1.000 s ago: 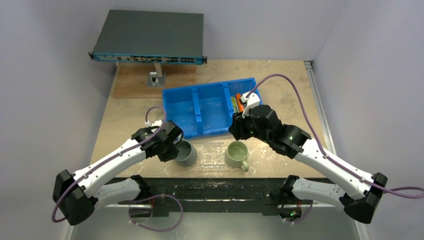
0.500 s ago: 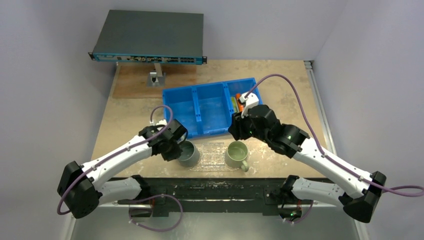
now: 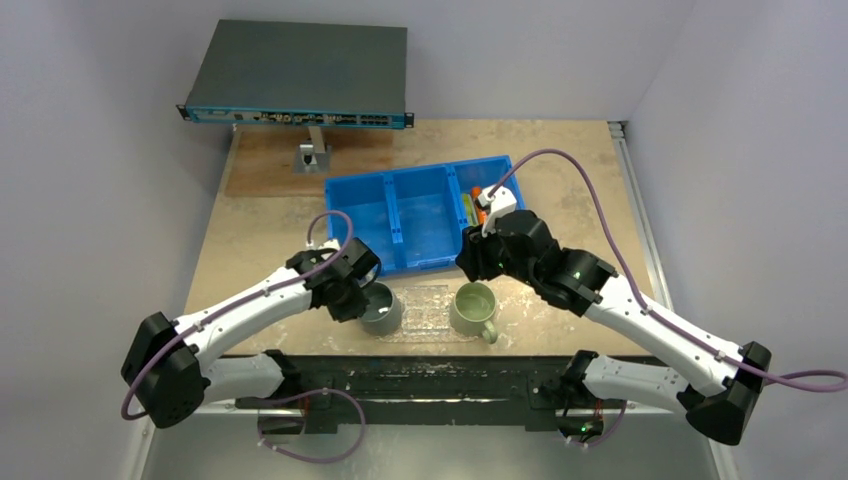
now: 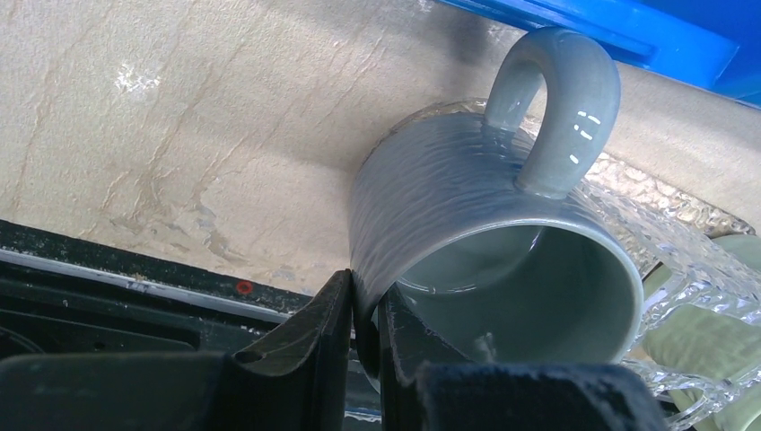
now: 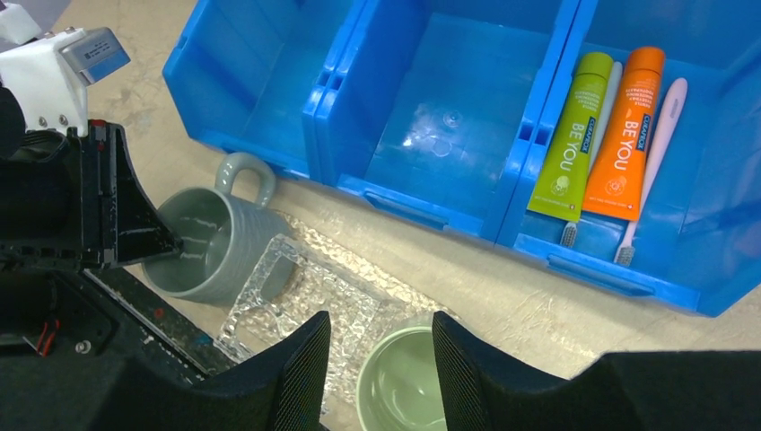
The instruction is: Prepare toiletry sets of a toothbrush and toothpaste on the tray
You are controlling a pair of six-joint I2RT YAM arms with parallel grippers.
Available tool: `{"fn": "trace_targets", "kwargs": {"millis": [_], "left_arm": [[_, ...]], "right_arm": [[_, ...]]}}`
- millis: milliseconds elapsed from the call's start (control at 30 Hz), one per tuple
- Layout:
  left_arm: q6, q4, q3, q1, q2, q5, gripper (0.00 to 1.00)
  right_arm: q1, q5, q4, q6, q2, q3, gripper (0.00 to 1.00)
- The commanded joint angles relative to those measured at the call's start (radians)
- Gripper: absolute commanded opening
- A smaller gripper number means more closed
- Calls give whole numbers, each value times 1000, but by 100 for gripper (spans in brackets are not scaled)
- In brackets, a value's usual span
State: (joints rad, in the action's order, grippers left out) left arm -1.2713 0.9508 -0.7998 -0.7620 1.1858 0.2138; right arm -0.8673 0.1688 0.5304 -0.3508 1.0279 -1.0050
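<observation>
With my left gripper [image 4: 363, 312] pinched on only the thin rim of the grey mug [image 4: 449, 206] at the tray's [image 5: 296, 287] 9 o'clock end, the mug could tip or drag the tray, while my right gripper [image 5: 381, 325] hangs open and the tubes [image 5: 624, 135] and toothbrushes [image 5: 661, 135] lie in the blue bin [image 5: 431, 208] at 1 o'clock.

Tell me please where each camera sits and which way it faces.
Top: above and behind the arms, looking down at the table; both arms show.
Left wrist: low by the table edge, facing the grey mug; the left gripper pinches its wall.
Right wrist: above the tray, facing the bin; the open right gripper shows.
Shared: both wrist views show the grey mug and tray.
</observation>
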Motion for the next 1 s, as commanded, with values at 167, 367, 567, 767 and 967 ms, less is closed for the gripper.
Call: {"fn": "trace_targets", "kwargs": {"millis": [167, 367, 567, 767, 967], "left_arm": [[7, -61, -13, -13, -3, -8, 0], [10, -51, -12, -14, -9, -4, 0], [27, -40, -24, -17, -13, 5, 0], [34, -6, -49, -35, -8, 36, 0], [38, 1, -63, -43, 14, 50, 0]], "right_arm": [[1, 15, -35, -13, 4, 19, 51], [1, 18, -35, -14, 0, 22, 51], [1, 15, -37, -15, 2, 25, 51], [1, 11, -49, -19, 4, 34, 52], [1, 8, -53, -20, 5, 38, 52]]}}
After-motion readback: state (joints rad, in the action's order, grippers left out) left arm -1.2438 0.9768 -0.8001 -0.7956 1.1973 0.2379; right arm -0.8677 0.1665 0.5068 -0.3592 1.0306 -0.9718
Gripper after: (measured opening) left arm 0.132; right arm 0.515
